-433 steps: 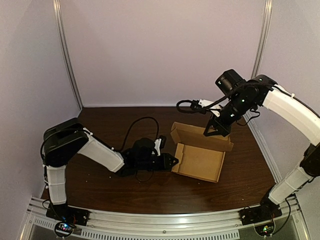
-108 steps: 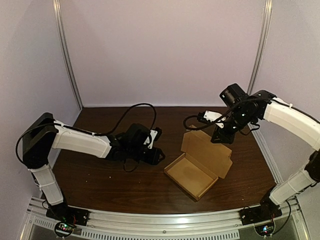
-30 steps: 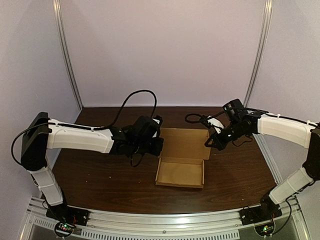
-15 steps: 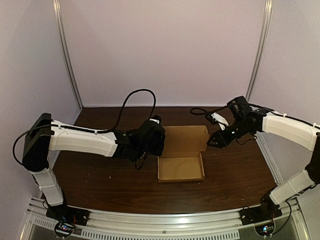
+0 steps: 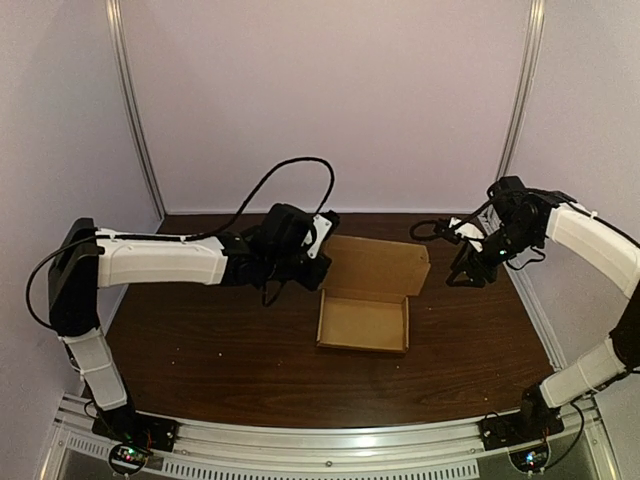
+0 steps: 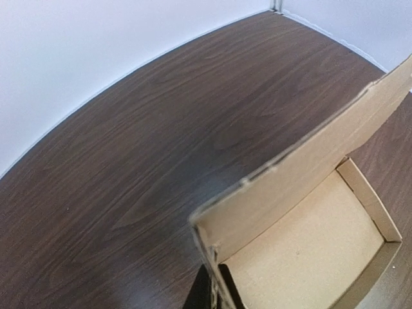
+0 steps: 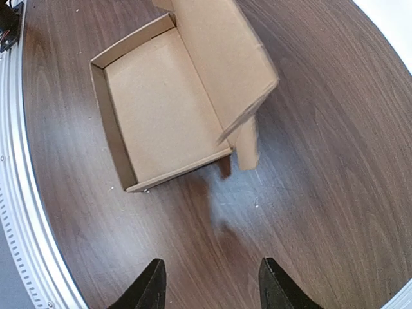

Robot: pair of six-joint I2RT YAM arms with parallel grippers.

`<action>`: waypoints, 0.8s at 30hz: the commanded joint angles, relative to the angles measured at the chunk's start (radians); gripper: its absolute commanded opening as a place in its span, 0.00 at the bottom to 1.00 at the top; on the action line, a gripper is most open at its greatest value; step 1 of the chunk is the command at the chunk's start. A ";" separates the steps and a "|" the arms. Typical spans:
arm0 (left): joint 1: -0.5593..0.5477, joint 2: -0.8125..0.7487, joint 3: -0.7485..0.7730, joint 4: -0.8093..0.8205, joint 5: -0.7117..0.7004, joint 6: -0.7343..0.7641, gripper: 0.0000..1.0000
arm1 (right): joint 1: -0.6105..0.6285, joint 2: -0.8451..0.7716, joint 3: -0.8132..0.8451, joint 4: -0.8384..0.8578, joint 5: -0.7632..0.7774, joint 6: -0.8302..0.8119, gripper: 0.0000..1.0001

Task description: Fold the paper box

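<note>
A brown paper box (image 5: 362, 325) lies open at the middle of the table, its lid (image 5: 377, 266) raised at the far side. My left gripper (image 5: 318, 268) is at the lid's left end. In the left wrist view it (image 6: 215, 297) is shut on the thin side flap at the lid's (image 6: 302, 167) corner, above the tray floor (image 6: 309, 251). My right gripper (image 5: 462, 277) hangs to the right of the lid, apart from it. In the right wrist view it (image 7: 212, 283) is open over bare wood, with the box (image 7: 161, 109), lid (image 7: 219, 58) and loose end flap (image 7: 246, 141) ahead.
The dark wooden table (image 5: 200, 340) ends at a metal rail (image 5: 300, 455) in front, and pale walls close the back and sides. A black cable (image 5: 290, 175) loops above the left arm; another hangs by the right wrist (image 5: 432, 230).
My right gripper has drawn back to the right, away from the lid. The left gripper has moved a little toward the back and the box and lid have shifted with it. The box stays square to the front.
</note>
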 commanded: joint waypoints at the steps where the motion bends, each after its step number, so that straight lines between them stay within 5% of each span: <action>1: 0.022 0.043 0.074 0.005 0.242 0.155 0.00 | -0.028 0.105 0.038 0.081 -0.012 -0.100 0.49; 8: 0.059 0.138 0.187 -0.064 0.373 0.189 0.00 | -0.026 0.194 0.040 0.162 -0.042 -0.097 0.47; 12: 0.060 0.169 0.211 -0.054 0.332 0.169 0.00 | -0.014 0.172 0.017 0.114 -0.109 -0.108 0.46; 19: 0.060 0.173 0.197 -0.015 0.168 0.094 0.00 | 0.063 0.065 -0.095 0.064 -0.193 0.110 0.46; 24: 0.060 0.179 0.178 0.036 0.216 0.142 0.00 | 0.110 -0.017 -0.089 -0.121 -0.207 -0.014 0.49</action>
